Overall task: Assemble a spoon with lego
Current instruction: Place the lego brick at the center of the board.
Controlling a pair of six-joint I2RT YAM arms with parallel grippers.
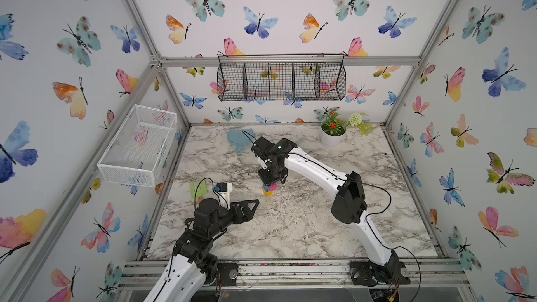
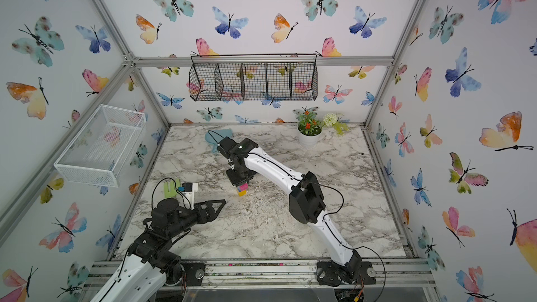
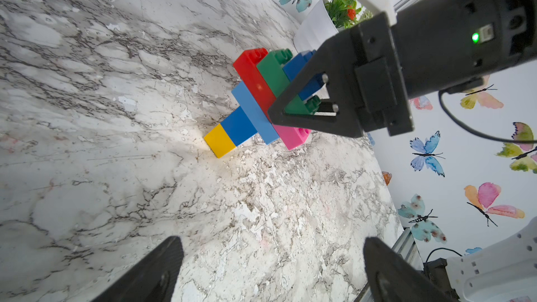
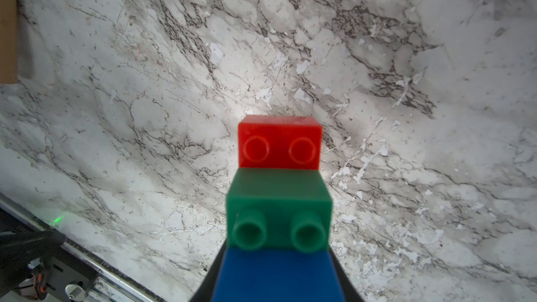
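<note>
Atop the standing spoon (image 3: 255, 97), right end effector (image 4: 277, 262) clamps its blue brick (image 4: 276, 280); left end effector (image 3: 270, 254) gapes, well apart. Assembly seems complete; next, release gently.

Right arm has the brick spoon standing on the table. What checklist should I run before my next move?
1. Right gripper clamped on dark-blue top brick of multicolour brick spoon: ok.
2. Yellow stem end resting on white marble table: ok.
3. Seven bricks joined: ok; seated tight: cannot tell.
4. Left gripper open, away from spoon: ok.
5. Pale green pronged utensil and flat teal paddle clear of spoon: ok.
</note>
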